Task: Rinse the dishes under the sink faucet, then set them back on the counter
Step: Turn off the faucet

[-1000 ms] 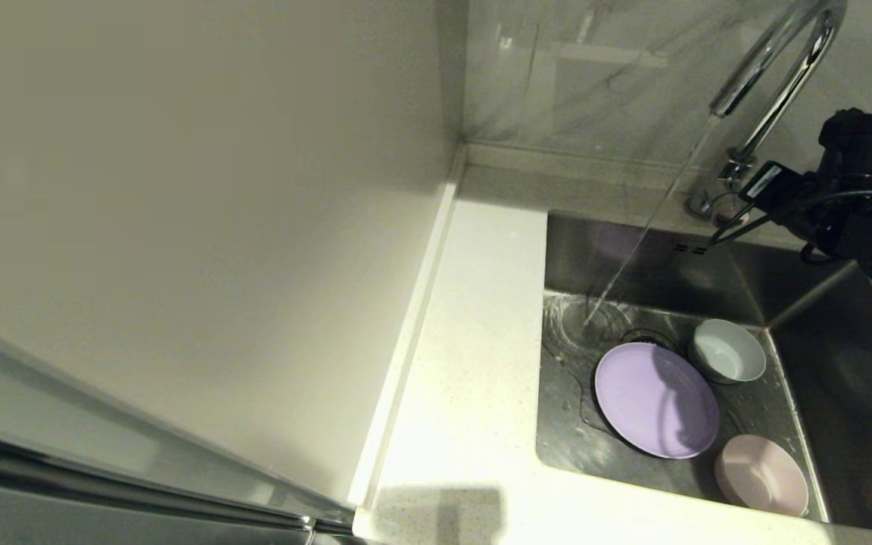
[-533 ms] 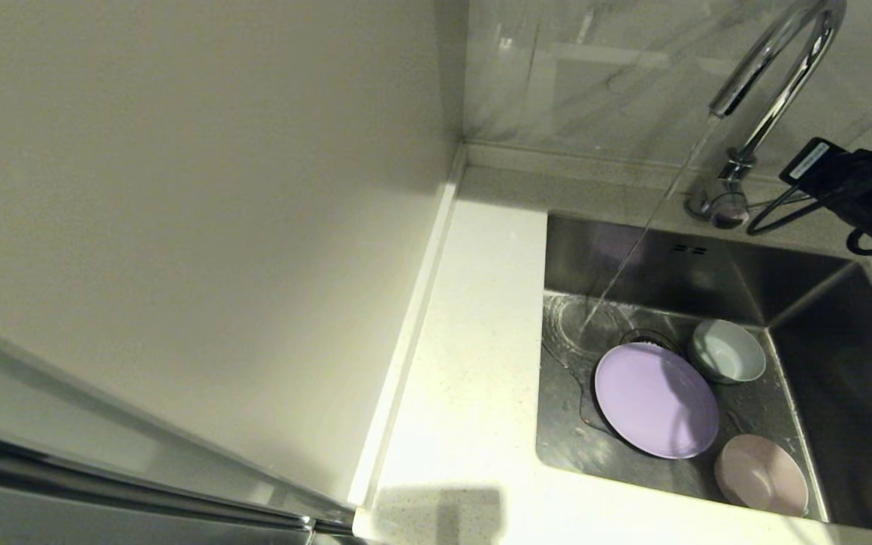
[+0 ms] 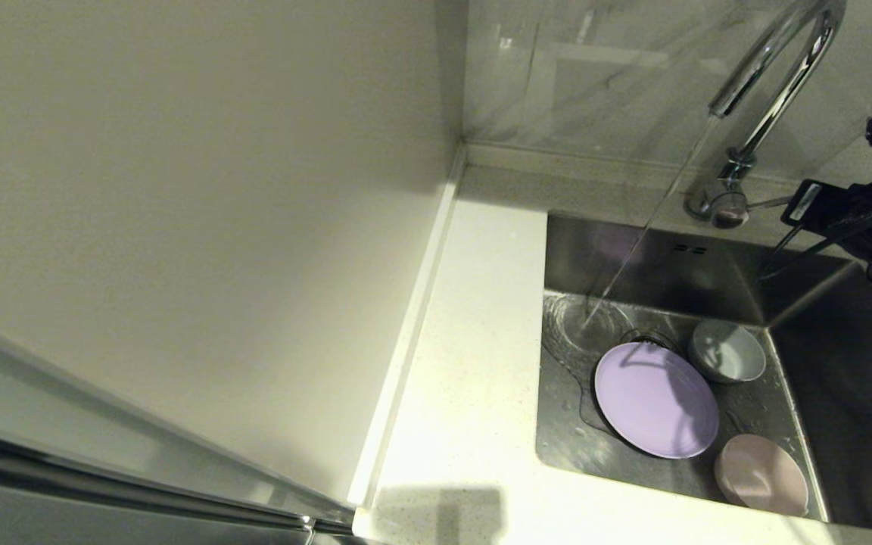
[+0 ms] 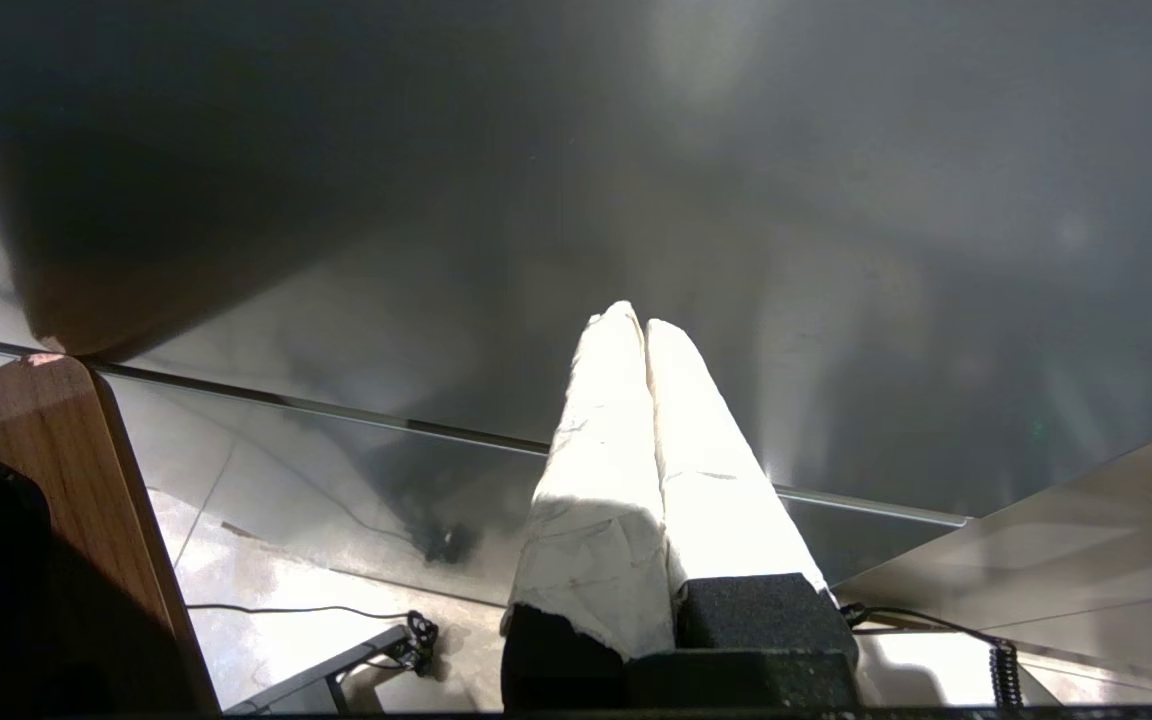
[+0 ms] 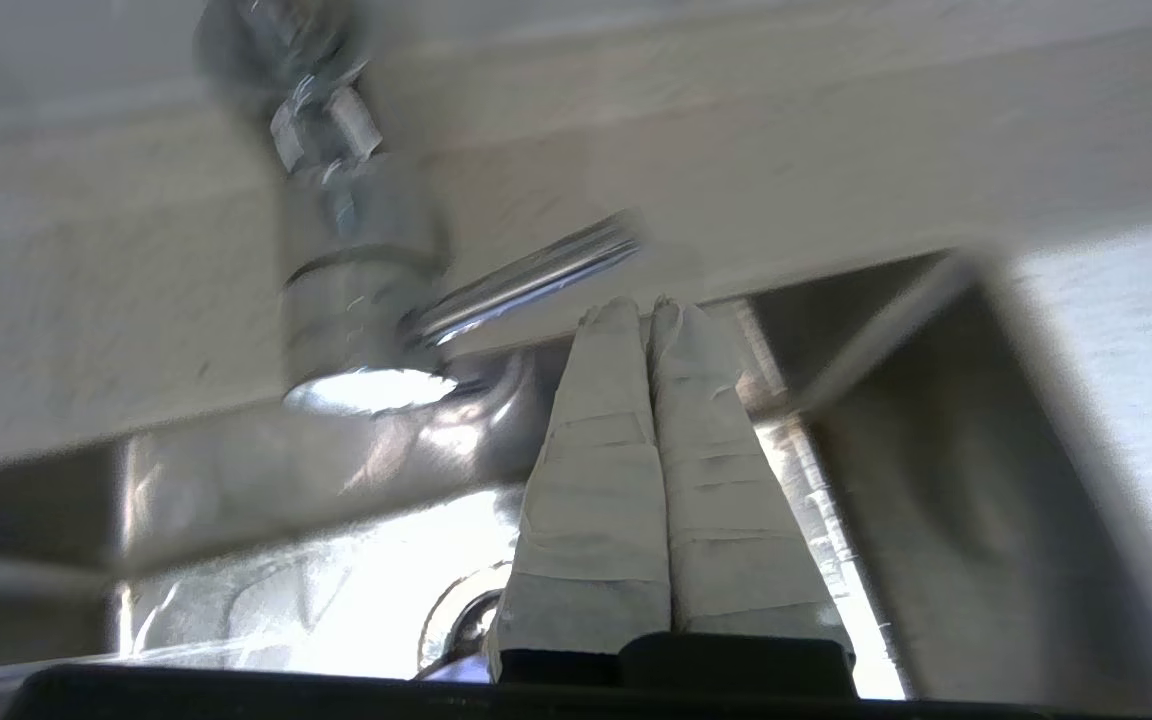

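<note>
Water runs from the chrome faucet into the sink, landing left of the drain. In the basin lie the dishes: a lavender plate, a white bowl behind it and a pale pink bowl at the front. My right arm hovers at the sink's back right corner. My right gripper is shut and empty, its tips just beside the faucet's side lever. My left gripper is shut, empty and parked away from the sink.
The white counter runs along the sink's left side, bounded by a low raised strip and a tall pale panel. A grey marbled wall stands behind the faucet. The drain strainer peeks out behind the plate.
My right arm has pulled back to the right from the faucet lever. Water keeps flowing. The dishes have not moved.
</note>
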Robot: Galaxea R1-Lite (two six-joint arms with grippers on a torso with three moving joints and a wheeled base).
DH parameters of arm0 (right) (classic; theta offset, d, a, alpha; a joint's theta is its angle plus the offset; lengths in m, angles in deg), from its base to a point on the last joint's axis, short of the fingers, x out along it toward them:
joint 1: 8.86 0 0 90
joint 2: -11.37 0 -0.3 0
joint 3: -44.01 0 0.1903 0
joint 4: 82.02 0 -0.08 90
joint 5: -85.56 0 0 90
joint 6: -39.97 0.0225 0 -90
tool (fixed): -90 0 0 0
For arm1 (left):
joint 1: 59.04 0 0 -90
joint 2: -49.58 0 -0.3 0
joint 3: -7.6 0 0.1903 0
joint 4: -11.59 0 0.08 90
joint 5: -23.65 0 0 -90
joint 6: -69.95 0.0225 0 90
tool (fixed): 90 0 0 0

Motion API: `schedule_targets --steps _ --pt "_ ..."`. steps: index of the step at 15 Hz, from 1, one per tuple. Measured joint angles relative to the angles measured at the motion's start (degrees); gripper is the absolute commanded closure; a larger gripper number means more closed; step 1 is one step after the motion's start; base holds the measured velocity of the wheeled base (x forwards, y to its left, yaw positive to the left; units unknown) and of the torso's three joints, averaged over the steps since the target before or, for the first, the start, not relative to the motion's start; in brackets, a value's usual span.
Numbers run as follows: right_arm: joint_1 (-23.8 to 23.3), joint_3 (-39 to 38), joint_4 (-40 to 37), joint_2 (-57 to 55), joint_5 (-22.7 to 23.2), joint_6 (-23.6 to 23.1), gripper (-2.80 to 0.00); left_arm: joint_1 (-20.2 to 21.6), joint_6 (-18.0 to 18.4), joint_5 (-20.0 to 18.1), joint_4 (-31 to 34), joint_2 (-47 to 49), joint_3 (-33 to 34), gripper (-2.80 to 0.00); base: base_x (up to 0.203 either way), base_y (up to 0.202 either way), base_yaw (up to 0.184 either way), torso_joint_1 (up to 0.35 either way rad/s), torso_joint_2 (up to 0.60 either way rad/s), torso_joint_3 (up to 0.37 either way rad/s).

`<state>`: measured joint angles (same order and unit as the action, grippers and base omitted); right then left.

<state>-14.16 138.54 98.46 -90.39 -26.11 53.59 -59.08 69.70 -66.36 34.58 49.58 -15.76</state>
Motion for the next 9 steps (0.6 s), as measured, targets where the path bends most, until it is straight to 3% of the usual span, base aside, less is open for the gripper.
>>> schedule_targets --steps 9 --pt "3.9 9.5 0.3 -8.0 -0.1 2.4 0.0 0.0 0.0 0.0 0.0 0.0 0.0 0.0 0.0 0.0 0.0 0.0 0.0 0.0"
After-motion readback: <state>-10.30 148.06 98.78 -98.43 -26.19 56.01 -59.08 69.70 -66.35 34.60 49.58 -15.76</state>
